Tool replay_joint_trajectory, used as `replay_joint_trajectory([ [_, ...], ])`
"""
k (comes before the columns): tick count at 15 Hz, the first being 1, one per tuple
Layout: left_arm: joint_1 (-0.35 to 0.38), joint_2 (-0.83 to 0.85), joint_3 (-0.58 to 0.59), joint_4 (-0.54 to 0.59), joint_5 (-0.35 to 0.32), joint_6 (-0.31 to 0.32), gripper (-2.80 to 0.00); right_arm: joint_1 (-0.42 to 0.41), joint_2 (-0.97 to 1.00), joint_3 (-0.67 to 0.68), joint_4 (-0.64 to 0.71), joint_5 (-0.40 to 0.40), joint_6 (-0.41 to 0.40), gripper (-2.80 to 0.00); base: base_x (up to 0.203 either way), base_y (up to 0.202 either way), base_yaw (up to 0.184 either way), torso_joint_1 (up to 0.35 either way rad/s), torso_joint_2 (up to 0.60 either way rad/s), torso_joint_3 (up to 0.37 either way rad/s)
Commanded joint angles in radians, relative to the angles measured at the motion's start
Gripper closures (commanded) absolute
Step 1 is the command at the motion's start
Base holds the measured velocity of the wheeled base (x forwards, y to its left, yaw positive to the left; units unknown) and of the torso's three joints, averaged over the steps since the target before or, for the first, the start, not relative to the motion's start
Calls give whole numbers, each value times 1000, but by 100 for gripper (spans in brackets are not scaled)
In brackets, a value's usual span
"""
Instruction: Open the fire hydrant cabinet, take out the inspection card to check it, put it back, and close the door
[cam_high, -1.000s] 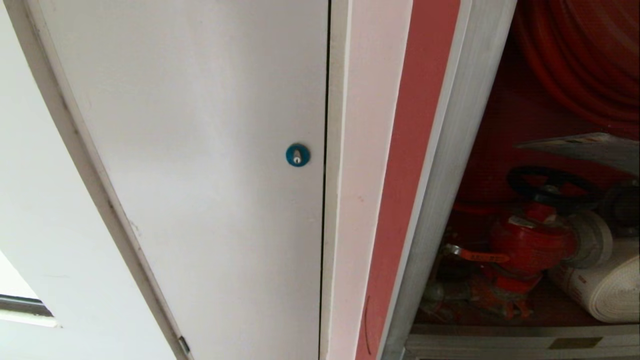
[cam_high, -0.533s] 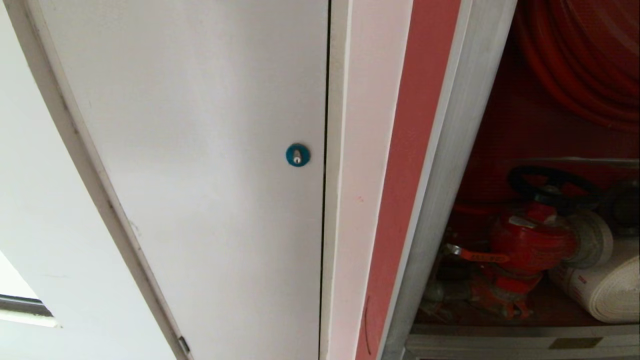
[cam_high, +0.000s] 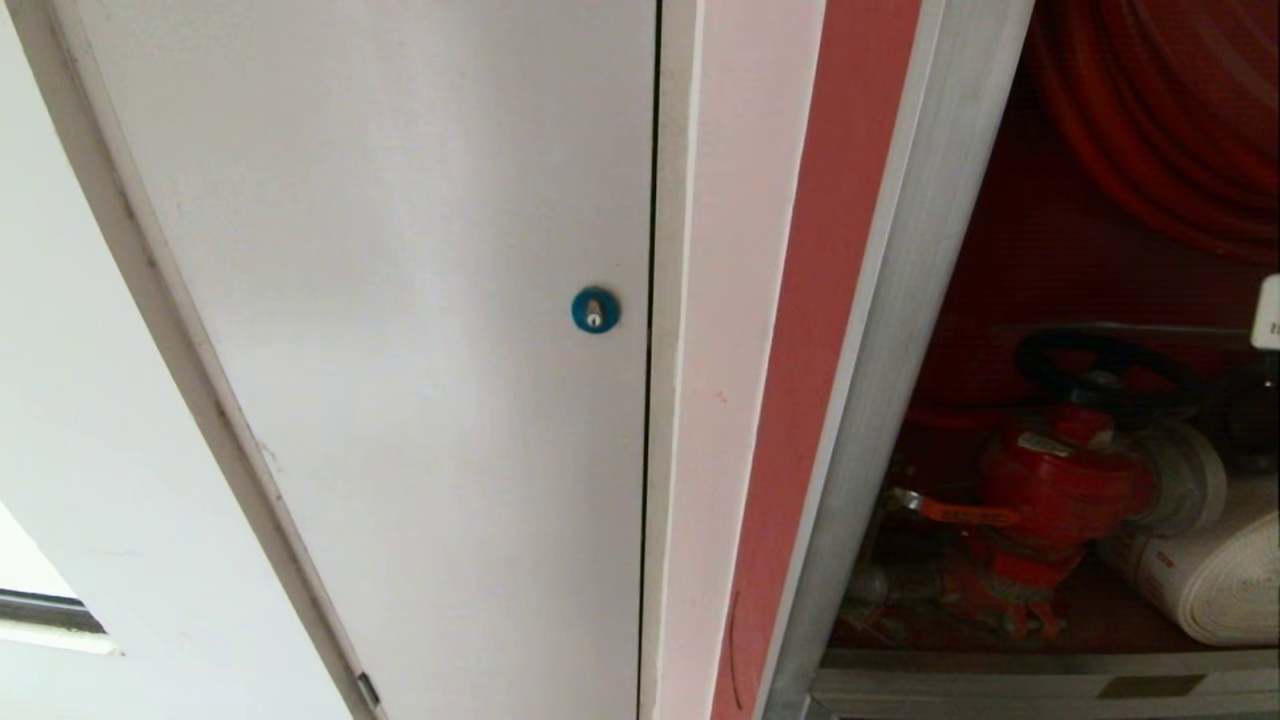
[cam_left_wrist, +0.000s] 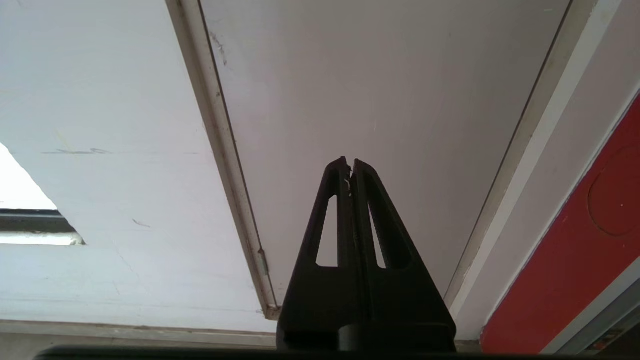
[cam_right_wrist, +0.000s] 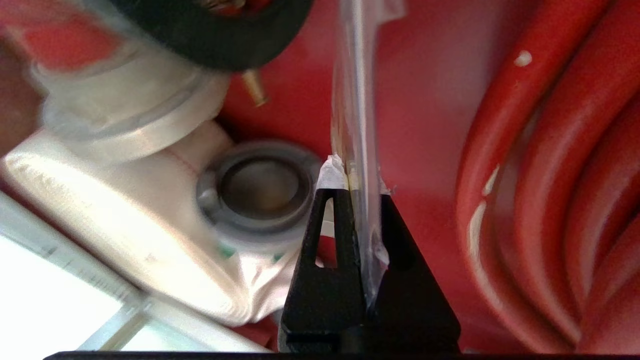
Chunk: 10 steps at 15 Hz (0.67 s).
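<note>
The cabinet (cam_high: 900, 330) is seen open in the head view, with its red inside exposed. A coiled red hose (cam_high: 1170, 130) hangs in the upper part. Below it a red valve (cam_high: 1060, 490) with a black handwheel (cam_high: 1105, 370) is placed, and a rolled white hose (cam_high: 1220, 585) lies just beside the valve. To the left of the cabinet a white door (cam_high: 400, 300) with a round blue lock (cam_high: 595, 310) is shown closed.

In the right wrist view the right gripper (cam_right_wrist: 359, 185) is found inside the cabinet. Its fingers (cam_right_wrist: 337, 225) are pressed together on the card (cam_right_wrist: 356, 115), which is held edge-on, between the white hose coupling (cam_right_wrist: 260, 187) and the red hose coils. In the head view only a thin pale line of it is seen above the black handwheel.

The left gripper (cam_left_wrist: 350, 165) is held in front of the white door, with its fingers closed and nothing between them.
</note>
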Motion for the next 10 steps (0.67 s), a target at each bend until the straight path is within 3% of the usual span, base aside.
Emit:
replay_joint_trajectory([
  [1, 0, 1, 0, 2, 0, 0, 0, -1, 18, 4, -9, 12, -10, 0, 0, 0, 0, 0, 0, 0],
  [4, 0, 1, 0, -1, 0, 0, 0, -1, 13, 5, -9, 30, -20, 0, 0, 0, 0, 0, 0, 0],
  [5, 0, 1, 0, 0, 0, 0, 0, -1, 10, 5, -11, 39, -28, -190, 0, 0, 0, 0, 0, 0],
  [6, 0, 1, 0, 2, 0, 0, 0, -1, 7, 7, -11, 39, -28, -280, 0, 0, 0, 0, 0, 0],
  [10, 0, 1, 0, -1, 0, 0, 0, -1, -20, 34, -8, 37, -40, -280, 0, 0, 0, 0, 0, 0],
])
